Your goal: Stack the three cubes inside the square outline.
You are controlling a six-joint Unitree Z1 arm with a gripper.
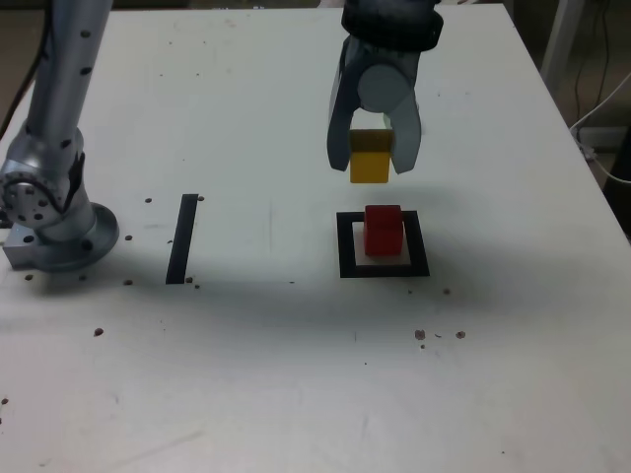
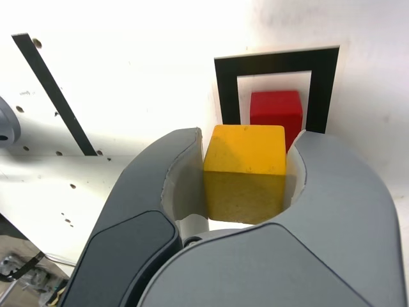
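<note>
The red cube (image 1: 383, 230) sits inside the square outline (image 1: 345, 246) on the white table (image 1: 296, 374), toward the exterior view's right. The yellow cube (image 1: 370, 164) hangs in the air, a little farther away than the red one in that view and clear above the table, clamped between the two curved fingers of the hand (image 1: 373, 158). The hand is nearly closed, its fingers pressing the cube's two opposite sides. A green cube shows partly behind the hand in the exterior view.

The step in hand looks like the second layer: carrying yellow over to set it on red. The next move calls for bringing the yellow cube squarely over the red one, matching edges, lowering until the faces meet, and only then letting go; an offset drop could tip the small stack or knock red off its mark.

The arm reaches over from its base at the exterior view's left, with the hand pointing down at the table, fingers to either side of the cube. In the wrist view the red cube and outline lie just beyond the held cube. A black strip (image 1: 182, 238) lies at the exterior view's left, near the arm's base (image 1: 59, 236).
</note>
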